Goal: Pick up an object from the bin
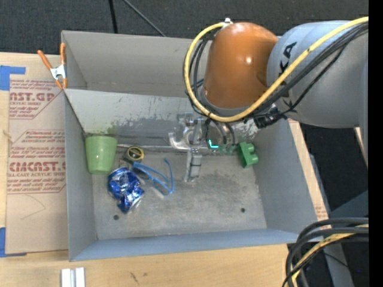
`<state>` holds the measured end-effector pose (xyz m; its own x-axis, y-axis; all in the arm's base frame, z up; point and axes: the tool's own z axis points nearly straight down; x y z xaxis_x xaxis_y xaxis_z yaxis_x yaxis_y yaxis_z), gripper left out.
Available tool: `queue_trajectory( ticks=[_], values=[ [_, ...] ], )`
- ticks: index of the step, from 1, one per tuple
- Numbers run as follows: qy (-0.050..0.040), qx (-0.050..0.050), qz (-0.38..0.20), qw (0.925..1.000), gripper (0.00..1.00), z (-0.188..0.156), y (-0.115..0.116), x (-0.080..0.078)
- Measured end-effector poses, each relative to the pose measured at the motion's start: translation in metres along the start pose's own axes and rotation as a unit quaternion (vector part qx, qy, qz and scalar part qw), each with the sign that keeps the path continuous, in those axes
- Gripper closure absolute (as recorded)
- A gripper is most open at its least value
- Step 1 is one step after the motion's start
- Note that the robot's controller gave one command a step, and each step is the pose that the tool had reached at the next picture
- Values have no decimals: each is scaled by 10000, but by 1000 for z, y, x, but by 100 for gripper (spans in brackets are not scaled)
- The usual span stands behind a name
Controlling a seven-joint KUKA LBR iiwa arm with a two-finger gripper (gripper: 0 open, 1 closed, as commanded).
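The tool is hanging low over the middle of the bin, and I honestly can't tell whether it's wide or narrow from here. I'm not seeing anything held in it.

The nearest thing is a thin blue bent loop lying on the floor just left of the tool. A green block is sitting to its right, by the wall.

If it's going for the loop, I'd be shifting the tool left so the strand sits dead centre. Then I'd go right down to the floor, since something that thin is probably slipping out easily.

Further left, a crumpled blue wrapper, a little black-and-yellow round thing and a pale green cup are lying well apart from the tool.

Writing-wise, I'm only reading "KA" on the arm. Nothing on the bin stuff is legible.
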<state>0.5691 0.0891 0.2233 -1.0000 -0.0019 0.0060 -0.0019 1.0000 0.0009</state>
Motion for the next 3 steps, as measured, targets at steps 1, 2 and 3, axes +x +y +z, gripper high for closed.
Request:
queue_trajectory(
  ticks=[1,2,3],
  values=[
    [3,0,-35,10000,0,150,5,11],
    [-34,-6,-32,10000,100,145,5,9],
    [-81,-12,-56,10000,100,-35,28,30]
  ],
)
